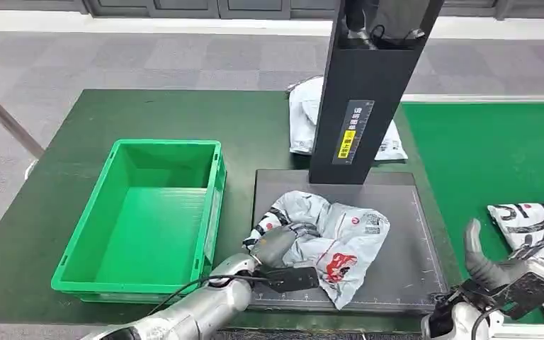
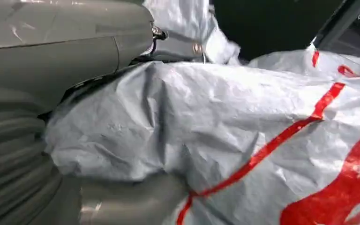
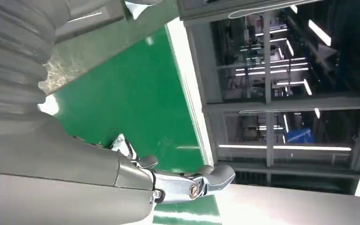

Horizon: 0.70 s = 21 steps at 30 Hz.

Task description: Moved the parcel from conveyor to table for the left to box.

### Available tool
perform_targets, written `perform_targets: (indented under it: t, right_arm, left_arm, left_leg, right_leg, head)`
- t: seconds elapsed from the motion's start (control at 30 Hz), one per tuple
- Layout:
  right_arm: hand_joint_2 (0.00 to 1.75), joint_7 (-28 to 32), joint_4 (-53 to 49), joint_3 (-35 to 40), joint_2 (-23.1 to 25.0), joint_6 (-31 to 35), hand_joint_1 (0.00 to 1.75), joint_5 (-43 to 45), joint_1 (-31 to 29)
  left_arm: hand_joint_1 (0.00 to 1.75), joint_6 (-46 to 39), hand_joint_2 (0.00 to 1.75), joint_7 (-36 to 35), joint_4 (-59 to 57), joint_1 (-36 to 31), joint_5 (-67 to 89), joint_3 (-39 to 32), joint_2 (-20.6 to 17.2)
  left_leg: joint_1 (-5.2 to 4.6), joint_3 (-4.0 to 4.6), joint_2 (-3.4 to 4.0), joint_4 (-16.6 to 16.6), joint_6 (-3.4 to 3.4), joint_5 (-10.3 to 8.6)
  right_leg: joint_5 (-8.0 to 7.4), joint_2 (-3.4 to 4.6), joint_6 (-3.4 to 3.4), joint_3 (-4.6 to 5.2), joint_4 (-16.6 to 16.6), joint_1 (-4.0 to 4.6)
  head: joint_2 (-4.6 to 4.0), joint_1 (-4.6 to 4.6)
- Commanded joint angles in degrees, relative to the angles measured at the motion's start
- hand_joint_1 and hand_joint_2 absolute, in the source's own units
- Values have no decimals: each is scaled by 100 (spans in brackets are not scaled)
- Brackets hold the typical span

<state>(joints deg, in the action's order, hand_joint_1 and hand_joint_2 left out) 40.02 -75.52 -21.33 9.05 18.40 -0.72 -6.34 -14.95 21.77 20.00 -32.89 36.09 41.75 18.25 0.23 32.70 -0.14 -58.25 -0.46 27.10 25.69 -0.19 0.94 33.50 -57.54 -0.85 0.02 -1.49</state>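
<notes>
A crumpled grey parcel (image 1: 343,241) with red and black print lies on the black mat (image 1: 407,265) in the middle of the table. My left hand (image 1: 280,244) grips its left end, the fingers over the top. In the left wrist view the parcel (image 2: 215,131) is pressed between my left hand's fingers (image 2: 65,51) and the thumb beneath. My right hand (image 1: 492,268) hovers over the near edge of the green conveyor (image 1: 482,156), fingers spread and holding nothing. In the right wrist view that hand (image 3: 75,164) is bare above the belt (image 3: 136,93).
An empty green box (image 1: 166,144) stands on the dark green table (image 1: 78,142), left of the mat. A black post (image 1: 361,106) rises from the mat's far edge, with another grey parcel (image 1: 303,117) behind it. A further parcel (image 1: 528,223) lies on the conveyor beside my right hand.
</notes>
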Motion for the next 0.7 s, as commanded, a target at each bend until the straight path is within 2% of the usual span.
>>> perform_targets:
  t: [0.03, 0.53, 0.63, 0.7]
  right_arm:
    - [175, -2, 426, 207, -50, 13, 0, 39, -177]
    - [175, -2, 431, 208, -47, 1, 0, 53, -167]
    - [175, -2, 420, 208, -33, 8, 0, 64, -160]
    - [175, -2, 373, 180, -23, 0, 0, 83, -124]
  left_arm:
    - [175, 188, 175, -54, -374, -112, 44, 13, -196]
    - [175, 184, 175, 22, -306, -75, 6, -36, -200]
    - [175, 230, 175, 338, -163, -23, -253, -322, -170]
    - [175, 635, 175, 873, 50, 51, -856, -840, -82]
  left_leg:
    - [1, -8, 28, 17, -1, -7]
    - [0, -14, 24, 17, -1, -6]
    - [0, -14, 29, 22, -2, -9]
    - [1, -11, 20, 9, -1, -2]
  right_leg:
    - [-17, 28, -7, 1, 18, 2]
    - [-13, 24, -6, -5, 16, 1]
    - [-17, 29, -8, -2, 20, 1]
    - [-9, 20, -5, -5, 9, 2]
  head:
    - [0, 0]
    - [0, 0]
    - [0, 0]
    - [0, 0]
